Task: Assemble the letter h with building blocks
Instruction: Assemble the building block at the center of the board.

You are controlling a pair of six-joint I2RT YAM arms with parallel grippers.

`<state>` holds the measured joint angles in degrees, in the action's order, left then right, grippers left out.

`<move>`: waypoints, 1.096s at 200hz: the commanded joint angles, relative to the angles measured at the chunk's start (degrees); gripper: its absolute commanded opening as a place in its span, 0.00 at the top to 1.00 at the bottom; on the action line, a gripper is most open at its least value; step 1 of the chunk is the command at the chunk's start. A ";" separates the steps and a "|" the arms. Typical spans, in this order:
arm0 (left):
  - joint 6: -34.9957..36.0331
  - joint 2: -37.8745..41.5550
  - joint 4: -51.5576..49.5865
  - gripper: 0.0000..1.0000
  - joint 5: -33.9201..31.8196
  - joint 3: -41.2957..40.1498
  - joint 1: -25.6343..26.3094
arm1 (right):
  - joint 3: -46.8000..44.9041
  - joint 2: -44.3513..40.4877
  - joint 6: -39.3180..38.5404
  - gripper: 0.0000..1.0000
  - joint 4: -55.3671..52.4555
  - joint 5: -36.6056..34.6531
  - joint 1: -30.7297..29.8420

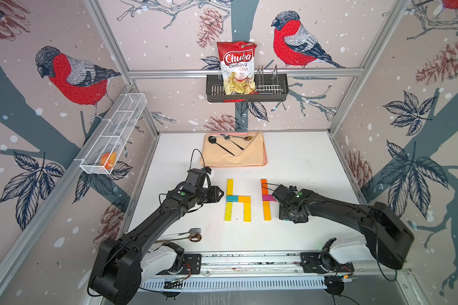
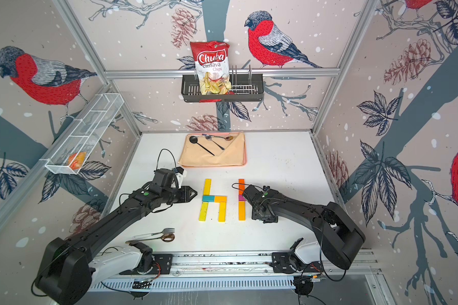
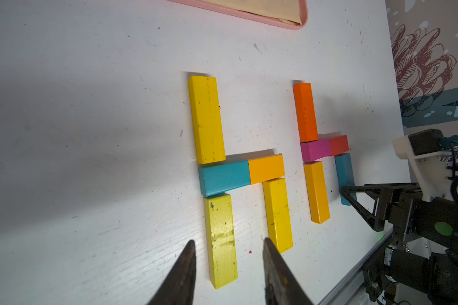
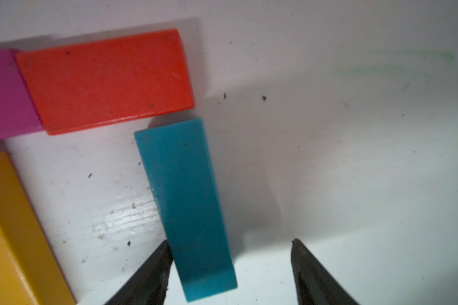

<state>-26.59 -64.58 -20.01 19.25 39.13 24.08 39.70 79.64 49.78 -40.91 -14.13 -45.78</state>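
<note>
On the white table (image 1: 302, 163), btwn the two arms, you're looking at building blocks (image 2: 221, 211) lying flat as two h shapes side by side, both showing in both top views. The h nearer your left arm is sitting w/ a yellow upright (image 1: 230, 187), a teal bar (image 1: 232, 198) touching an orange bar (image 1: 244, 198), and two yellow legs (image 1: 228, 211) under them. The other h is lying as orange upright (image 3: 305, 112), magenta bar (image 3: 315, 149) butting a red bar (image 4: 106, 79), amber leg (image 3: 317, 191) and a teal leg (image 4: 185, 200). That last one is slightly tilted, just under the red bar's end w/ a thin gap. Your right gripper (image 4: 230, 241) is sitting at the teal leg's end away from the red bar, jaws spread, not clamping — one fingertip (image 4: 159, 261) is right at the leg's side, the other fingertip (image 4: 306, 261) is standing well apart. Your left gripper (image 1: 218, 194) is hanging just beside the teal bar's outer end, jaws part-way apart, gripping nothing. A fork (image 1: 193, 231) and spoon (image 1: 195, 238) are lying near the left arm's base.
</note>
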 commanded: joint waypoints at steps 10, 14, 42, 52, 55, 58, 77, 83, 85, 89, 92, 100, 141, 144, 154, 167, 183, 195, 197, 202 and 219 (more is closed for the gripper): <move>0.48 0.08 0.41 0.59 -0.52 -0.08 0.01 | 0.54 -0.91 -0.47 0.28 0.56 0.92 -0.68; 0.48 0.15 0.41 0.59 -0.54 -0.03 0.01 | 0.59 -1.23 -0.40 0.28 0.50 0.95 -0.81; 0.40 0.07 0.38 0.59 -0.52 -0.10 0.03 | 1.49 -4.13 0.86 0.26 -1.32 0.38 -0.88; 0.41 0.06 0.33 0.59 -0.52 -0.04 0.02 | 1.56 -5.82 1.50 0.25 -2.09 0.20 -0.89; 0.42 0.06 0.33 0.59 -0.52 -0.03 0.05 | 1.53 -6.36 1.75 0.25 -2.37 0.12 -0.88; 0.40 0.12 0.32 0.59 -0.52 -0.05 0.01 | 1.52 -6.99 2.09 0.25 -2.73 0.03 -0.88; 0.42 0.07 0.40 0.59 -0.53 -0.09 0.06 | 1.03 -11.28 5.04 0.26 -5.30 -1.69 -0.50; 0.47 -0.02 0.33 0.59 -0.52 0.00 0.08 | 0.56 -12.24 6.35 0.29 -6.48 -2.22 -0.05; 0.44 -0.09 0.39 0.59 -0.52 0.00 0.09 | 0.40 -12.58 6.79 0.30 -6.82 -2.33 0.11; 0.44 -0.11 0.33 0.59 -0.59 0.06 0.02 | 0.01 -13.20 7.70 0.32 -7.53 -2.47 0.31; 0.44 -0.11 0.36 0.59 -0.53 0.00 0.01 | -0.45 -13.68 8.44 0.33 -8.07 -2.56 0.39; 0.46 -0.11 0.37 0.59 -0.57 -0.01 0.01 | -1.65 -14.98 10.07 0.36 -8.95 -2.12 0.28; 0.56 -0.37 0.44 0.59 -0.32 0.06 0.01 | -6.64 -21.05 16.82 0.37 -11.54 0.09 -4.20; 0.57 -0.45 0.41 0.59 -0.22 0.14 0.01 | -6.84 -21.21 16.98 0.37 -11.49 0.29 -4.52; 0.62 -0.55 0.50 0.59 -0.09 0.15 0.02 | -7.54 -21.67 17.28 0.36 -11.09 0.75 -5.25; 0.61 -0.44 0.47 0.59 -0.42 0.08 0.05 | -8.85 -21.20 16.75 0.36 -9.37 1.87 -5.41; 0.56 -0.20 0.41 0.59 -0.66 0.15 0.03 | -10.21 -19.77 15.95 0.35 -6.75 2.99 -5.43; 0.46 -0.02 0.31 0.59 -0.84 0.11 0.01 | -10.69 -18.62 15.36 0.35 -5.04 3.48 -5.48; 0.41 0.04 0.28 0.59 -0.87 0.14 0.01 | -10.76 -18.37 15.29 0.35 -4.86 3.49 -5.47; 0.41 0.06 0.26 0.59 -0.92 0.11 0.01 | -10.83 -17.94 15.11 0.35 -4.20 3.52 -5.39; 0.43 0.07 0.16 0.59 -1.05 0.11 0.01 | -10.96 -16.48 14.52 0.34 -2.64 3.67 -5.46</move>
<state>-26.59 -64.73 -20.01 19.05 39.13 24.08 28.97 61.63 64.79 -46.76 -11.33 -51.11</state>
